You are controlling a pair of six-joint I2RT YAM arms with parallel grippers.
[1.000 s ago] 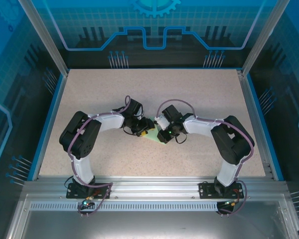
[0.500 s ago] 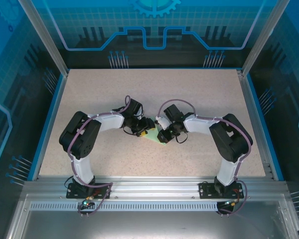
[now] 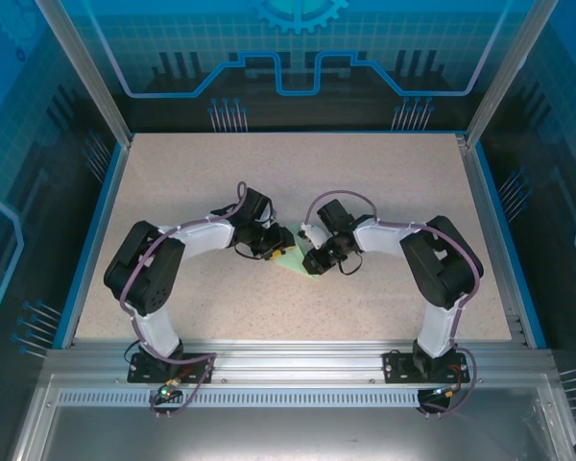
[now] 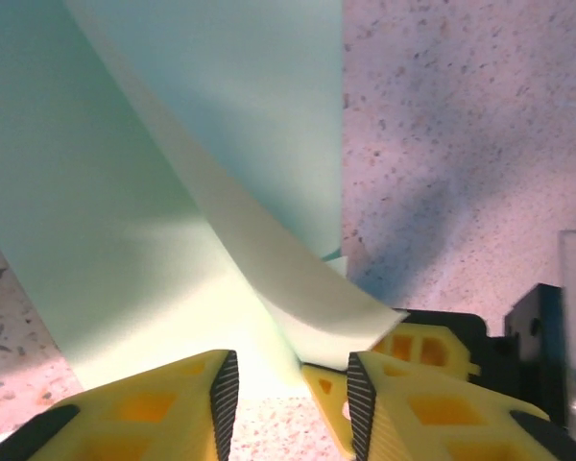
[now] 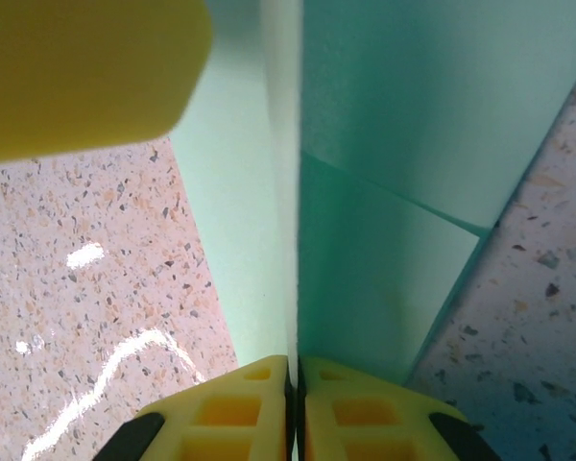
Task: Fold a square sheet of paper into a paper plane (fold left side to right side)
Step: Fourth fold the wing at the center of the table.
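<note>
The pale mint-green sheet of paper (image 3: 297, 261) lies mid-table between both grippers, folded into a small pointed paper plane shape. In the left wrist view the paper (image 4: 125, 221) has one flap (image 4: 298, 279) lifted and curling toward my left gripper (image 4: 293, 379). Its jaws stand apart, and the flap's lower edge reaches down into the gap. My left gripper (image 3: 280, 252) sits at the paper's left edge. My right gripper (image 5: 296, 370) is shut on an upright layer of the paper (image 5: 394, 192), at its right edge (image 3: 313, 261).
The speckled beige table (image 3: 384, 182) spreads open around the paper, bounded by a blue rim and metal frame posts (image 3: 82, 72). A yellow finger of the left gripper (image 5: 86, 72) sits close over the paper in the right wrist view.
The left arm's elbow has swung left and outward while its gripper stayed at the paper. The right arm has edged slightly left. The paper has hardly moved.
</note>
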